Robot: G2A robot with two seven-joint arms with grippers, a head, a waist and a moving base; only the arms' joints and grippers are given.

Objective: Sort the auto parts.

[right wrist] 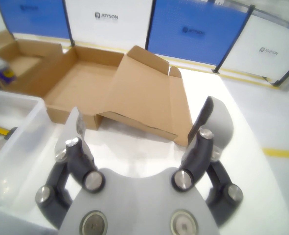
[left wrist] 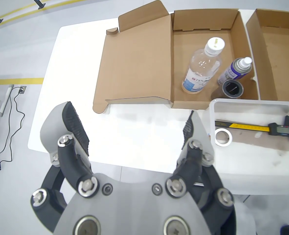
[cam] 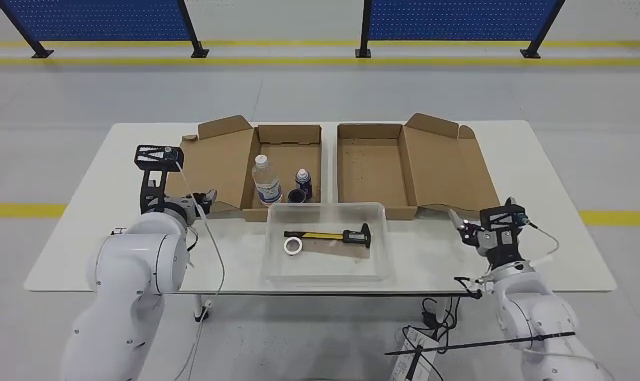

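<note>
Left tool (left wrist: 130,113) and right tool (right wrist: 142,108) hang released, holding nothing, either side of the clear tray (left wrist: 252,101) containing caliper (left wrist: 254,127) and ring (left wrist: 223,136). A shallow pinch on the flat-lying caliper could slip, or knock the ring just beside it.

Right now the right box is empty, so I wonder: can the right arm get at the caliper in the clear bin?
Likely yes: the right gripper is open beside the lidless clear bin; nothing covers the caliper.

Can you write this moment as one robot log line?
left gripper open, empty | right gripper open, empty | caliper, ring in tray | bottle, spray can in box
</note>
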